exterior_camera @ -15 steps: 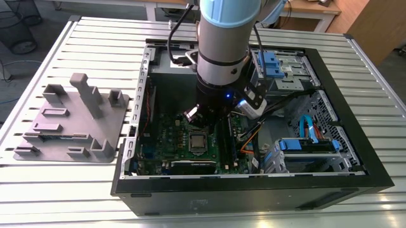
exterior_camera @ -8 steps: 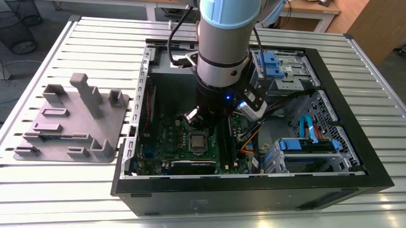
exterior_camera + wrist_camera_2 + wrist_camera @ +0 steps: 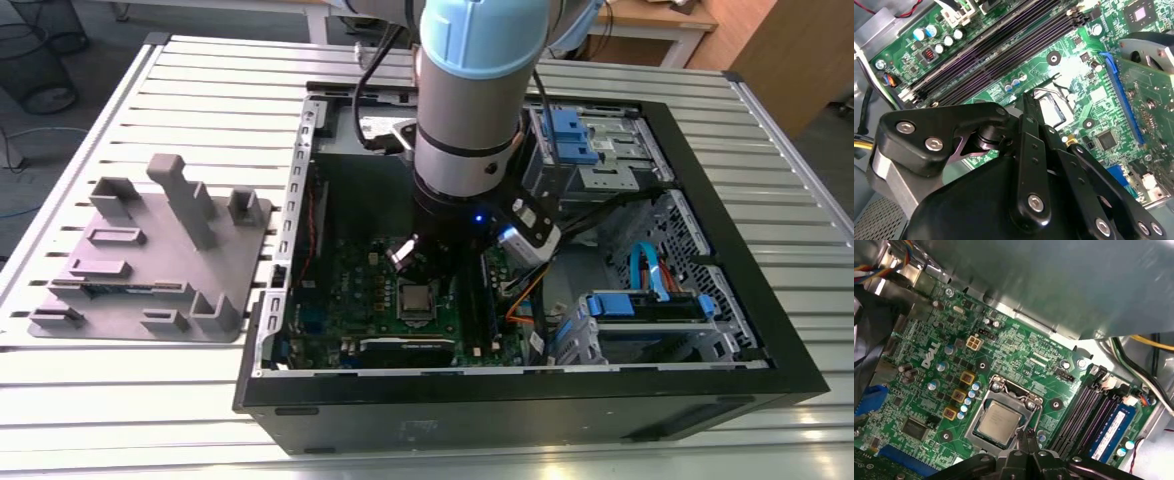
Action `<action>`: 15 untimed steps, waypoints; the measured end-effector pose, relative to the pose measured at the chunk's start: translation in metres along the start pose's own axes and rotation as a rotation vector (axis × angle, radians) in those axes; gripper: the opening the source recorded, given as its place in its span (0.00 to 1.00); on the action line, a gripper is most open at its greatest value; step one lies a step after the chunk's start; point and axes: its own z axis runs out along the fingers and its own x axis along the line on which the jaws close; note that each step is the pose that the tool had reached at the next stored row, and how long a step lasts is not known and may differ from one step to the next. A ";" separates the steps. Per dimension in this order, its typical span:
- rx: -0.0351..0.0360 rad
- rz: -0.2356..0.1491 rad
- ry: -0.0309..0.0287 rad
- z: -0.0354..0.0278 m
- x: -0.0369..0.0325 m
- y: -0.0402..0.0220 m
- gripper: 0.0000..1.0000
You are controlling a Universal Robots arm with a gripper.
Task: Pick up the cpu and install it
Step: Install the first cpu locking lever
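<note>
The arm (image 3: 467, 110) reaches down from the upper middle of the exterior view into an open computer case (image 3: 534, 390) that lies on its side on a slatted metal surface (image 3: 174, 400). Lying flat this way, the case turns the green board (image 3: 367, 290) face up, so the arm can work straight down onto it. To the exterior view's left, outside the case, a grey plastic tray (image 3: 134, 300) with upright posts rests on the surface.

The cpu (image 3: 998, 423), a small silvery square, sits in its socket in the lower middle of the first wrist view, inside the metal frame (image 3: 1004, 416) that surrounds it. It looks seated flat, which suggests it has been placed where it belongs. The dark memory slots (image 3: 1081, 412) run beside it towards the lower right.

The gripper (image 3: 1027, 437) hangs just above the edge of the socket, its black linkage crowding the lower edge in both wrist views. The jaws look drawn close together at their tips, with nothing between them; the chip lies free of them. In the second wrist view the tips point at the socket in the middle of the frame.
</note>
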 end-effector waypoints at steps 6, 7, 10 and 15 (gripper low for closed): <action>0.0000 0.000 0.0001 0.0005 0.0000 0.0000 0.11; 0.0000 0.000 0.0000 0.0006 0.0000 0.0000 0.11; 0.0004 0.000 0.0002 0.0012 0.0002 -0.0004 0.11; 0.0035 0.002 0.0020 0.0020 0.0009 -0.0031 0.11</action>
